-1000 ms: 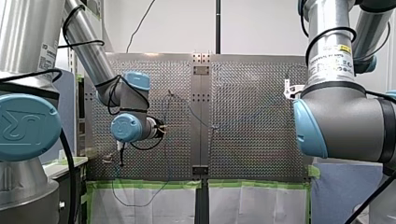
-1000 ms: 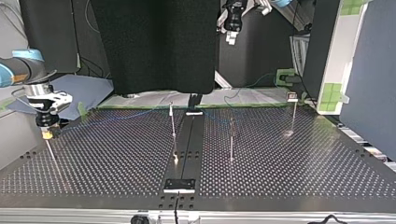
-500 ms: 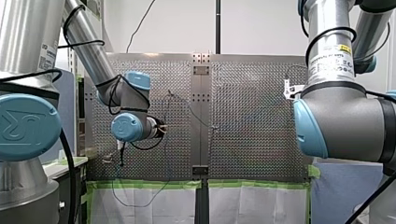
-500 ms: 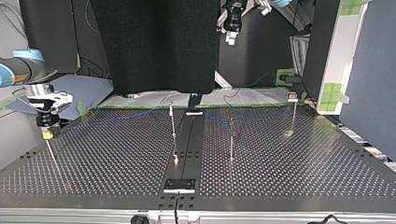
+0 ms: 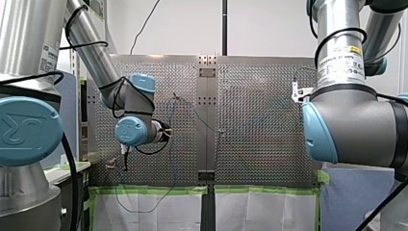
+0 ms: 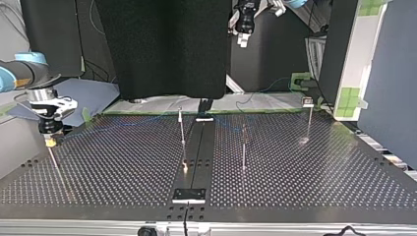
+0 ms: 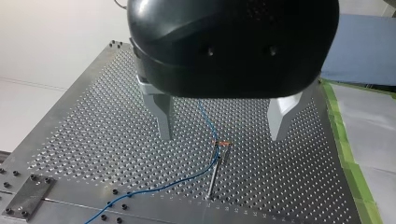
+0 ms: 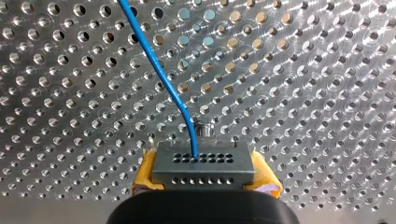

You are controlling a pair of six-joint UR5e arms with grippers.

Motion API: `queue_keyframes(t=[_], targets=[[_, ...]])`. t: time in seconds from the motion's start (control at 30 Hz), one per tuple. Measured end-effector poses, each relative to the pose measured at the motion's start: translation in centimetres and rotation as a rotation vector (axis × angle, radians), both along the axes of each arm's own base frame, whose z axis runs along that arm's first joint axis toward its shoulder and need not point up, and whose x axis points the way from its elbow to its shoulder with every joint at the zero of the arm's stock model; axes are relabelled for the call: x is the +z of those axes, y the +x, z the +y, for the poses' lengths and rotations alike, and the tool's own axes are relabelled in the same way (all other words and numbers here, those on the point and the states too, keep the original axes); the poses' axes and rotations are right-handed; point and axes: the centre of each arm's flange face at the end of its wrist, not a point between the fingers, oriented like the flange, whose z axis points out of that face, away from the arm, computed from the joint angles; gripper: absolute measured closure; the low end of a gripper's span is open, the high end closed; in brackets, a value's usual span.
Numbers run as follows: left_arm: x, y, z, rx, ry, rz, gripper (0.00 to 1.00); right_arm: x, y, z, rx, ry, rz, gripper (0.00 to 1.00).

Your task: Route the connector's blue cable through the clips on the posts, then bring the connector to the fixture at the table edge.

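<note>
- Right wrist view: the right gripper point(image 8: 204, 179) had its yellow pads point(image 8: 145, 175) closed tight on either side of the grey connector point(image 8: 203, 165). The blue cable point(image 8: 159, 73) left the connector's face and ran away over the perforated table point(image 8: 303, 93).
- Left wrist view: the left gripper point(image 7: 220, 135) hung well above the table with its metal fingers point(image 7: 161, 114) spread wide and nothing between them. Below the gap stood a post point(image 7: 214, 175), and the cable passed at the clip point(image 7: 221, 143) on its top, then trailed off across the holes.
- Top view: at the view's left, the right gripper held the connector just over the tip of a thin edge post point(image 6: 55, 164). The left gripper was raised high beyond the far edge. Three more rods point(image 6: 243, 147) stood mid-table, and a small plate point(image 6: 189, 195) lay at the near edge.
- Front view: my left arm point(image 5: 132, 131) reached over the table at the left and my right arm point(image 5: 351, 125) filled the right. I could not make out either pincer here.
</note>
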Motion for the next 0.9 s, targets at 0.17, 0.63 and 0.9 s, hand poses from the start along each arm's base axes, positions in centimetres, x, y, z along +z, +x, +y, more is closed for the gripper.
queue_keyframes(t=[0.17,0.63,0.9], targets=[[0.00,0.00,0.00,0.000,0.000,0.000,0.00,0.04,-0.05,-0.04,-0.008,0.000,-0.003,0.09],[-0.03,-0.03,0.03,0.000,0.003,0.003,0.00,-0.05,-0.06,0.01,-0.014,0.005,0.001,0.07],[-0.03,-0.03,0.03,0.000,0.003,0.003,0.00,-0.06,-0.03,0.00,-0.018,0.004,0.004,0.00]])
